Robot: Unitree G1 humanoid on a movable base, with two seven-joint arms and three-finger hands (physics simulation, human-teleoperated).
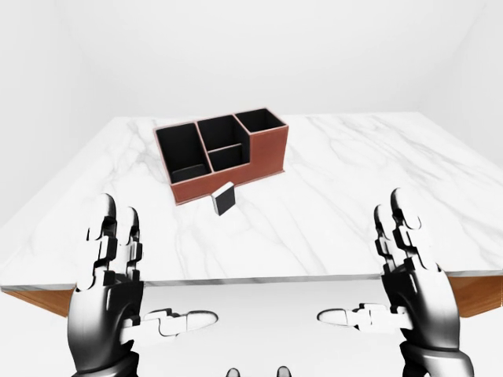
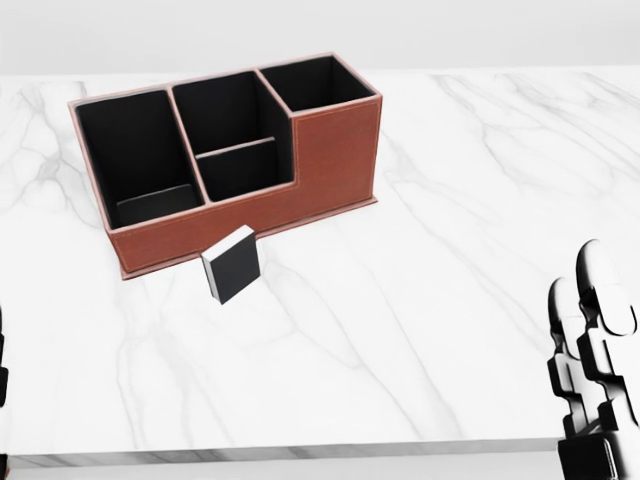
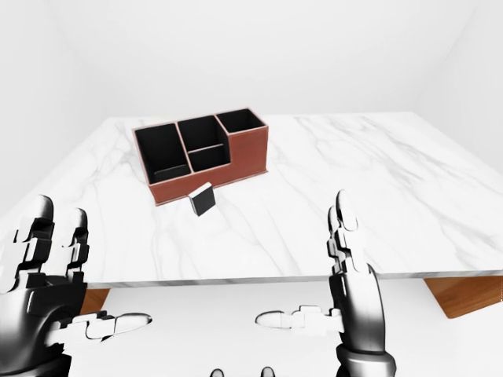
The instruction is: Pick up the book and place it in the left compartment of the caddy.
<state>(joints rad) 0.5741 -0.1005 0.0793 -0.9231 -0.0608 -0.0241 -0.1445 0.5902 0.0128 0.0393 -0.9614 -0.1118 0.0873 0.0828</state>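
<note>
A small black book [image 2: 233, 263] with a white edge stands upright on the marble table [image 2: 420, 300], just below the caddy's long wall. The brown caddy [image 2: 300, 190] has black compartments; its left compartment [image 2: 135, 150] holds nothing I can see. My left hand [image 1: 149, 290] is open near the bottom left of the left-eye view, its fingers reaching up past the table's near edge. My right hand [image 1: 385, 283] is open at the bottom right, its fingers also reaching up past that edge. Both hands are far from the book.
The table's near edge [image 1: 259, 279] runs across the lower part of the left-eye view, with wooden corners [image 1: 35, 298] showing below it. White walls surround the table.
</note>
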